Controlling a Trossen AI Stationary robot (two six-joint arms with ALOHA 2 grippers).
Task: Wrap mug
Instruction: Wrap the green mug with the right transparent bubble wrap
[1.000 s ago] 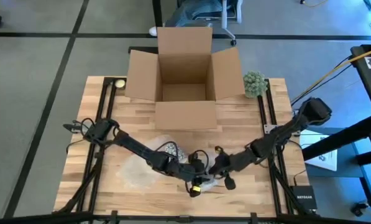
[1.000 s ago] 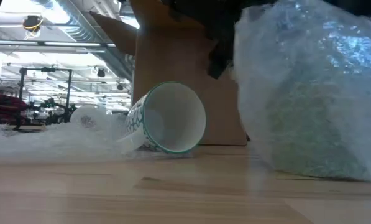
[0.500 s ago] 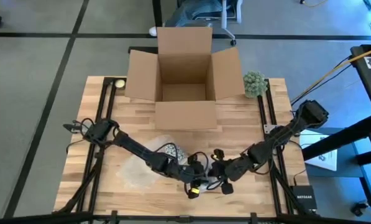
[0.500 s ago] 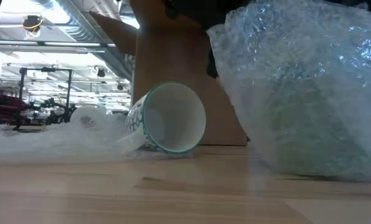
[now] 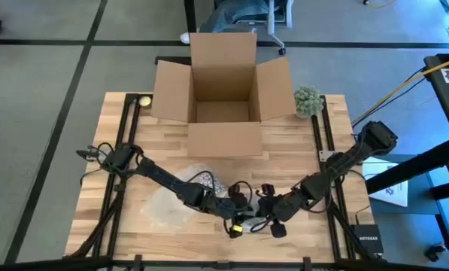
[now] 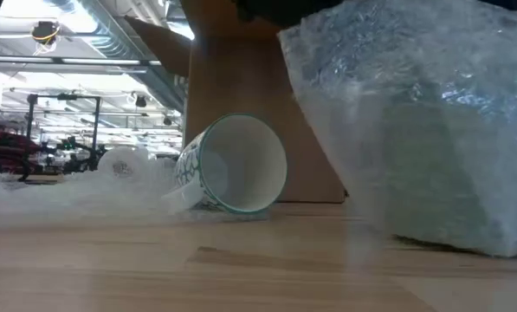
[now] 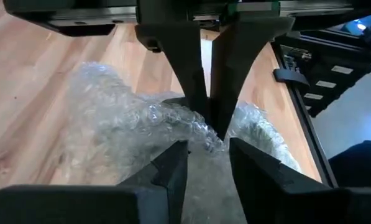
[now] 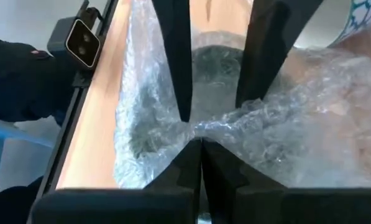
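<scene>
A white mug (image 6: 232,165) with a green pattern lies on its side on the flat part of a clear bubble wrap sheet (image 5: 175,199), mouth toward the table's near edge. Right of the mug, a bunched part of the wrap (image 6: 414,130) stands raised. My right gripper (image 8: 201,149) is shut on that bunch near the table's near edge. My left gripper (image 7: 205,155) faces it, open, with its fingers on either side of the same bunch. I cannot tell whether the left fingers touch the wrap. My right gripper pinches a gathered, crumpled bunch of the bubble wrap (image 8: 204,132) between its two fingers, several layers together. The fingers come about level from the table's right. The bunch is held up off the wood, while the rest of the sheet (image 5: 171,203) lies under the mug.
An open cardboard box (image 5: 222,98) stands at the far middle. A green tufted ball (image 5: 307,100) sits at its right and a small round thing (image 5: 144,100) at the far left. Bare wood (image 5: 299,165) lies between the box and my right arm.
My right gripper has gone a little toward the table's near edge and right, taking the bunched wrap with it. In the low view the raised wrap has risen and spread toward the mug. The mug has stayed on its side.
</scene>
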